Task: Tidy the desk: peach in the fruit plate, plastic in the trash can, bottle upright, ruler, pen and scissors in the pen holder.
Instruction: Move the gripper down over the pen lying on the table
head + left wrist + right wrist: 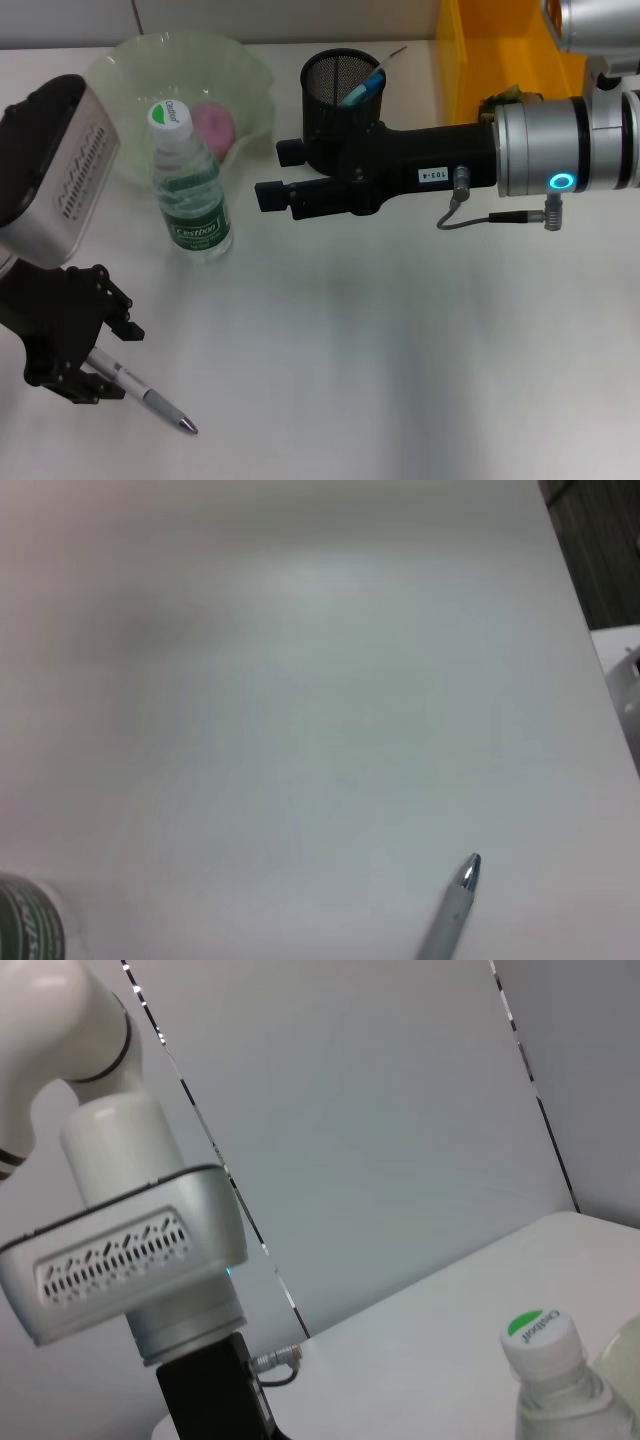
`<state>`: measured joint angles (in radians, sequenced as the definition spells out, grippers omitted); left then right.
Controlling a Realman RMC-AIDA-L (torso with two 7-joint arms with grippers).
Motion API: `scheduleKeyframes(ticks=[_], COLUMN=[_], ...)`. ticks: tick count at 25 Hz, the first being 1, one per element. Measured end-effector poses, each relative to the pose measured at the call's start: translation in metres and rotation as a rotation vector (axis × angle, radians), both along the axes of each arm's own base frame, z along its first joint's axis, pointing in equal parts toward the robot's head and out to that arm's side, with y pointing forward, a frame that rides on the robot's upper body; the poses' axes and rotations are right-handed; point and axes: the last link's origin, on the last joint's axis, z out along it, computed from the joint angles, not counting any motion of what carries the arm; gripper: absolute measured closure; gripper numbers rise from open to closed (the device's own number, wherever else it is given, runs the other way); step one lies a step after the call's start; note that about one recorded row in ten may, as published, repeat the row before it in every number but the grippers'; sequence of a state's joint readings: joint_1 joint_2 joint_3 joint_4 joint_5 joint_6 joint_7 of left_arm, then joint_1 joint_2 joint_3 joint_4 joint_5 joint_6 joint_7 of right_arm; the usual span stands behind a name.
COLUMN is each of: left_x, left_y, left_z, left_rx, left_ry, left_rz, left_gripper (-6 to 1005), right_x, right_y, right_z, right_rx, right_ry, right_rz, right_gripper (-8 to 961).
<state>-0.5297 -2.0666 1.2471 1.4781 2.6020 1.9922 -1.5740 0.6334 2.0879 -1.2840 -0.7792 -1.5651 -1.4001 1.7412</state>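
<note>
Left gripper (88, 372), open over the pen (150, 398), sits well short of the pen holder (338, 95) while the right gripper (278, 175), its fingers open, hangs beside that holder; wrist view shows the pen tip (466, 872) over bare desk (300, 680), so gripping comes next.

My left gripper (85, 365) at the lower left of the head view is open over a silver pen (150, 397), its tip slanting toward the bottom edge. The clear green-capped bottle (190, 180) stands upright at upper left, just before the pale green fruit plate (130, 70) holding the pink peach (213, 122). The black mesh pen holder (340, 90) sits upper centre.
</note>
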Motion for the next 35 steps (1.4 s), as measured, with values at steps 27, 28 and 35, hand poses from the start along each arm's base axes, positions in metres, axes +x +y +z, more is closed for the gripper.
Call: scheduleKeyframes(ticks=[27, 28, 35], left_x=[-0.009, -0.01, -0.011], left_y=[0.01, 0.01, 0.009], left_z=[-0.029, -0.03, -0.037], left_rx=[-0.038, -0.046, -0.076], left_ry=[0.135, 0.14, 0.167], left_rz=[-0.094, -0.094, -0.101], left_gripper=[434, 435, 436], right_x=[-0.004, -0.004, -0.002], right_y=[0.007, 0.007, 0.008], right_z=[-0.001, -0.001, -0.002], right_rx=[0.023, 0.023, 0.025], right_ry=[0.005, 0.005, 0.004], right_rz=[0.005, 0.002, -0.01], right_gripper=[166, 166, 166])
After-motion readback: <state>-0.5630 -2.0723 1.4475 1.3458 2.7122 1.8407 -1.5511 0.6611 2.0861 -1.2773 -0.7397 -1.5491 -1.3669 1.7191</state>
